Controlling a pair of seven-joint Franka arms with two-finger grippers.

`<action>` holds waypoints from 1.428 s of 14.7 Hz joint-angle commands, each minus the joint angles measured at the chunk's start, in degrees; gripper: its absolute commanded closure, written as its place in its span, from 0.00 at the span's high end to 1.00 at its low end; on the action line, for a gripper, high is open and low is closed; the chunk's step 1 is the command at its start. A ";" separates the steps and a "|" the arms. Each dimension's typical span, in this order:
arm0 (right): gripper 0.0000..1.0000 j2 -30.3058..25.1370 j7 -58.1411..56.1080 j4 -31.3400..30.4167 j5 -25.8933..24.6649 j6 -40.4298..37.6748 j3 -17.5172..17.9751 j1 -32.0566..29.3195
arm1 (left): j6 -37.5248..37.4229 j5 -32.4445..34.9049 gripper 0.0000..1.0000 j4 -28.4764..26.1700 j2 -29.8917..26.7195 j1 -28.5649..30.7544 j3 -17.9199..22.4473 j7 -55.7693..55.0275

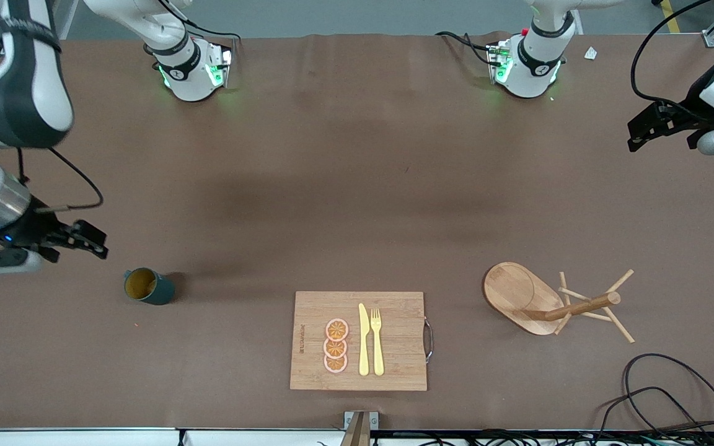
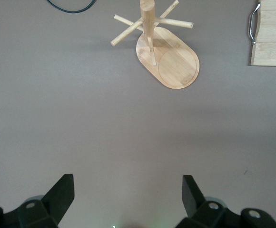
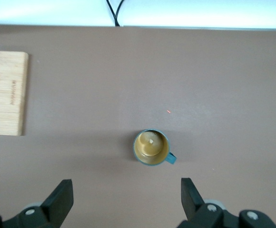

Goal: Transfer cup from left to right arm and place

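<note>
You can call the task about done: the cup [image 1: 148, 287] stands upright on the table toward the right arm's end, free of the spread-open right gripper [image 1: 87, 240], while the left gripper [image 1: 651, 127] waits open and empty.

Bare table lies all round the cup [image 1: 148, 287] — open approach from any side. Toward the left arm's end, the cutting board [image 1: 358, 341] and mug tree [image 1: 555, 303] take up room — with bare table between them.
</note>
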 commanded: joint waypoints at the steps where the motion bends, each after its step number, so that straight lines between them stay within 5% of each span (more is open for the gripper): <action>1: 1.00 -5.41 0.33 -1.74 -0.68 -3.98 0.78 -1.67 | 0.13 0.66 1.00 0.03 -0.33 0.20 0.06 1.26; 6: 1.00 -9.38 0.51 -1.47 -0.76 -10.05 0.78 -3.17 | 0.13 0.66 1.00 0.12 -0.51 0.11 -0.03 1.25; 12: 1.00 -9.20 0.60 7.13 -3.75 -23.24 1.31 -3.43 | -0.13 0.31 1.00 0.56 -0.33 0.02 -0.12 1.25; 15: 1.00 -9.20 0.69 8.28 -4.45 -24.57 6.12 -7.64 | -0.22 0.39 1.00 0.56 -0.33 0.11 -0.12 1.34; 21: 1.00 -9.03 1.04 7.84 -4.72 -24.39 6.23 -8.09 | -0.83 -0.05 1.00 0.47 -0.16 -0.07 -0.29 1.43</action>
